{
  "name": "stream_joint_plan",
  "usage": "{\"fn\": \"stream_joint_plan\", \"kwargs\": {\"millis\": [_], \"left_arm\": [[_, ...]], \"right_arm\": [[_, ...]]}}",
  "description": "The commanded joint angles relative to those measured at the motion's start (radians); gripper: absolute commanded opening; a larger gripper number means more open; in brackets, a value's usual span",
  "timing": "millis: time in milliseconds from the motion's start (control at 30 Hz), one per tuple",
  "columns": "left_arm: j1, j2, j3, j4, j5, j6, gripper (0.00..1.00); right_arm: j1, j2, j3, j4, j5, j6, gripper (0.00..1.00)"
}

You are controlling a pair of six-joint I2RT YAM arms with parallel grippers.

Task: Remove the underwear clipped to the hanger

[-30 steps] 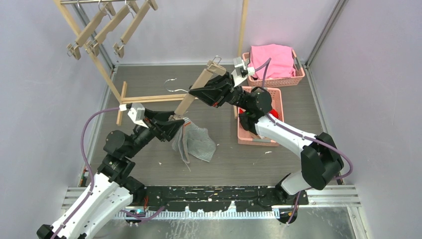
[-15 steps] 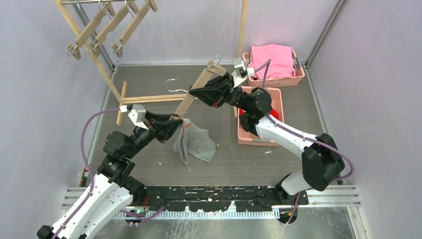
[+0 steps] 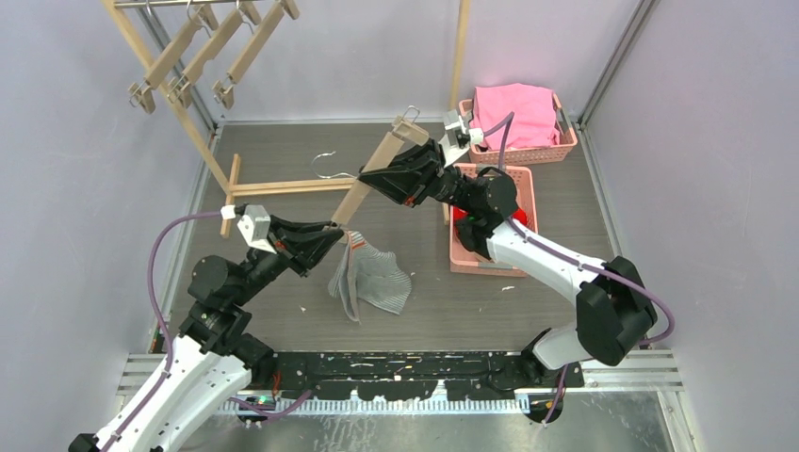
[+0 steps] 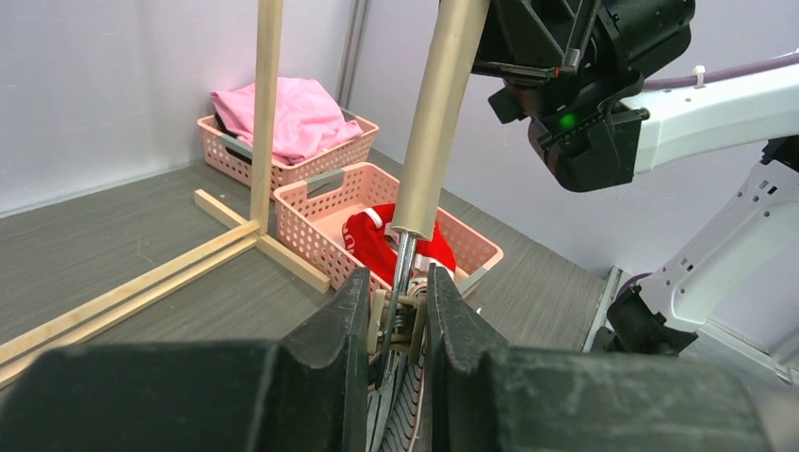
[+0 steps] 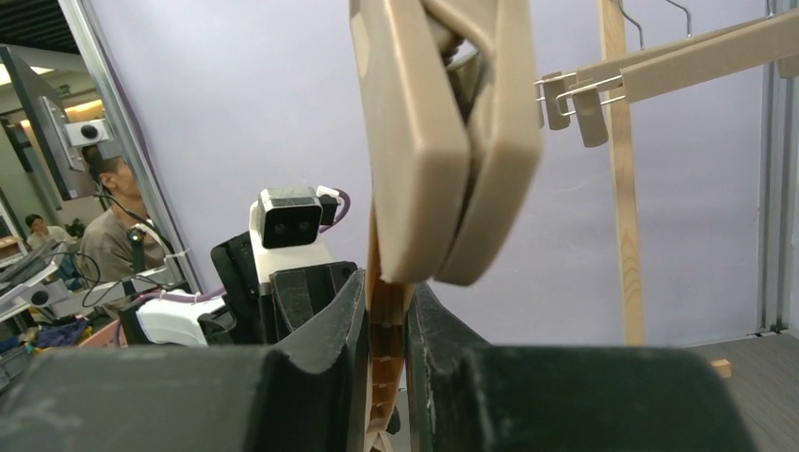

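Note:
A wooden hanger (image 3: 375, 168) slants above the floor, and my right gripper (image 3: 384, 179) is shut on its bar (image 5: 382, 311). The hanger's upper clip (image 5: 443, 141) looms close in the right wrist view. My left gripper (image 3: 332, 232) is shut on the lower clip (image 4: 403, 315), with a finger pressing on each side. The grey-and-white striped underwear (image 3: 373, 278) hangs from that clip, its lower part clear of the floor; its top shows between my left fingers (image 4: 407, 414). Red underwear (image 4: 377, 237) lies in the near pink basket (image 3: 524, 179).
A far pink basket (image 3: 565, 146) holds a pink cloth (image 3: 513, 111). A wooden rack with several empty clip hangers (image 3: 203, 55) stands at the back left. Its base beams (image 3: 283, 186) lie on the floor, and an upright post (image 3: 460, 47) rises beside the baskets.
My left gripper has closed onto the hanger's lower clip, and the left arm has drawn slightly left. The right gripper keeps its hold on the bar.

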Motion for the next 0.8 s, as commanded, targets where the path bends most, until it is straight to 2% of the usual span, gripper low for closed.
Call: {"fn": "stream_joint_plan", "kwargs": {"millis": [0, 33, 67, 367, 467, 533, 633, 667, 767], "left_arm": [[0.001, 0.005, 0.038, 0.015, 0.046, 0.020, 0.20], [0.001, 0.008, 0.040, 0.015, 0.058, 0.019, 0.30], [0.001, 0.009, 0.040, 0.014, 0.066, 0.017, 0.34], [0.001, 0.018, 0.010, 0.042, 0.113, 0.009, 0.30], [0.001, 0.015, 0.002, 0.054, 0.132, 0.011, 0.22], [0.001, 0.017, 0.001, 0.058, 0.159, 0.016, 0.02], [0.001, 0.008, -0.007, 0.064, 0.195, 0.017, 0.01], [0.001, 0.005, -0.004, 0.059, 0.203, 0.017, 0.09], [0.001, -0.011, -0.006, 0.052, 0.211, 0.014, 0.52]], "right_arm": [[-0.011, -0.054, -0.009, 0.047, 0.061, -0.045, 0.01], [-0.010, -0.056, -0.011, 0.060, 0.063, -0.038, 0.01], [-0.011, -0.056, -0.014, 0.072, 0.066, -0.030, 0.01], [-0.010, -0.056, -0.009, 0.088, 0.080, -0.018, 0.01], [-0.011, -0.060, -0.010, 0.086, 0.083, -0.020, 0.01], [-0.013, -0.065, -0.011, 0.082, 0.089, -0.024, 0.01], [-0.011, -0.067, -0.012, 0.080, 0.096, -0.024, 0.01], [-0.012, -0.068, -0.012, 0.079, 0.094, -0.021, 0.01], [-0.012, -0.072, -0.016, 0.081, 0.094, -0.017, 0.01]]}}
